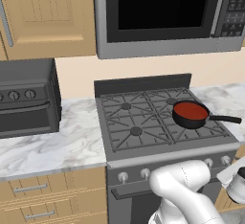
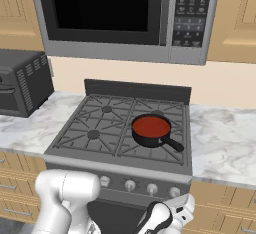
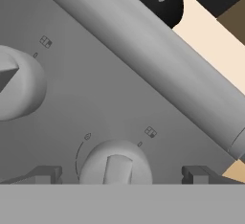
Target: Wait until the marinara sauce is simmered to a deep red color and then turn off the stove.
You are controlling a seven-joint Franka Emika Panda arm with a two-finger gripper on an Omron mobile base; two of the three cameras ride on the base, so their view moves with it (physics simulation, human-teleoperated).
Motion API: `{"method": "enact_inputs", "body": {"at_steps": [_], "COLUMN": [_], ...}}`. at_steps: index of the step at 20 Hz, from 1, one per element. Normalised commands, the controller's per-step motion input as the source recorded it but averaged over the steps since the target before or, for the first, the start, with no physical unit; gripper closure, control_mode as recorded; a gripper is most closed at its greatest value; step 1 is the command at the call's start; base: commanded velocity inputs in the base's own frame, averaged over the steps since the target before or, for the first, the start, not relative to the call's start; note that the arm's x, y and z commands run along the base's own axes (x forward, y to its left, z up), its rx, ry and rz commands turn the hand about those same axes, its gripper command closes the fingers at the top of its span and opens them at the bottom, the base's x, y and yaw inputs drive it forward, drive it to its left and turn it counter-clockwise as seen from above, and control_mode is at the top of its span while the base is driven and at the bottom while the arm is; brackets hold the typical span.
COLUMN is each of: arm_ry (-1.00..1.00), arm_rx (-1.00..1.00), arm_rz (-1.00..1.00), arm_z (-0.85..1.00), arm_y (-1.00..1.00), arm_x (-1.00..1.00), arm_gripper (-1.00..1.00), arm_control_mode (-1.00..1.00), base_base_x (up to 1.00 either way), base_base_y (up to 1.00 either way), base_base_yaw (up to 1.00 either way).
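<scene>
The marinara sauce (image 1: 190, 109) (image 2: 151, 126) is a smooth red disc in a small black long-handled pan (image 1: 178, 118) on the front right burner of the dark grey stove (image 1: 139, 122) (image 2: 95, 123). In the hand view my gripper (image 3: 119, 176) is open right at the stove's front panel. One silver knob (image 3: 116, 165) sits between the two dark fingertips (image 3: 45, 173), not touched by either. A second knob (image 3: 16, 86) lies further left. From the right base view, the gripper (image 2: 177, 204) hangs just below the rightmost knob (image 2: 173, 192).
A silver-framed microwave (image 1: 162, 17) hangs above the range. A black toaster oven (image 1: 26, 98) stands on the marble counter (image 1: 52, 146) to the left. The stovetop's grey front edge (image 3: 143, 60) runs diagonally close above the gripper. Wooden drawers (image 1: 48, 194) flank the range.
</scene>
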Motion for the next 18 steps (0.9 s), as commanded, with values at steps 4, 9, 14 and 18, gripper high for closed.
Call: {"method": "enact_inputs", "body": {"at_steps": [4, 9, 14, 18], "arm_ry": [0.00, 0.00, 0.00, 0.00], "arm_rx": [0.00, 0.00, 0.00, 0.00], "arm_rz": [0.00, 0.00, 0.00, 0.00], "arm_z": [0.00, 0.00, 0.00, 0.00], "arm_y": [0.00, 0.00, 0.00, 0.00], "arm_x": [0.00, 0.00, 0.00, 0.00], "arm_gripper": [-1.00, -1.00, -1.00, -1.00], "arm_control_mode": [-1.00, -1.00, -1.00, -1.00], "base_base_x": [0.00, 0.00, 0.00, 0.00], "base_base_y": [0.00, 0.00, 0.00, 0.00], "base_base_yaw": [0.00, 0.00, 0.00, 0.00]}}
